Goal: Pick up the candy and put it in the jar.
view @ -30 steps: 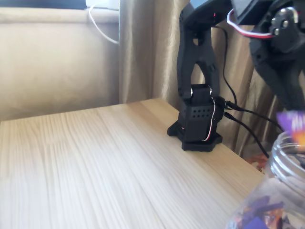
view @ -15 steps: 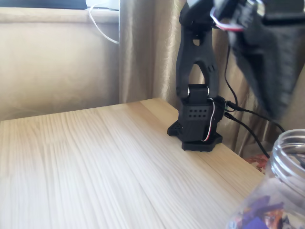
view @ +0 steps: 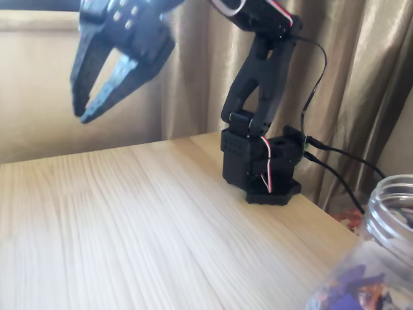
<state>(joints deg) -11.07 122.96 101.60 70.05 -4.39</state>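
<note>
Spanning most of the fixed view, the worktop is pale wood grain with no loose sweet visible on the stretch shown. The arm stands on its base at the far right edge of the worktop, reaching up and over toward the upper left of the picture. The jar sits at the lower right corner, partly cut off, lid off, ribbed neck uppermost, with purple and orange wrappers visible through its wall near the bottom. The pincer hangs high at upper left, well apart from the jar, jaws closed and pointing down, with nothing between them.

Finding: no candy outside the jar can be seen; any piece waiting for pickup lies outside this picture, so its place cannot be told.

Judgement: the step in hand appears to be a reach for a fresh piece. For any later pick-up, keep the jaws wide during descent, bring them down squarely over the wrapper's middle rather than a twisted end, and close only once both tips straddle it. Approach low and slow near the wood; scraping the tips could flick a light sweet away.
</note>
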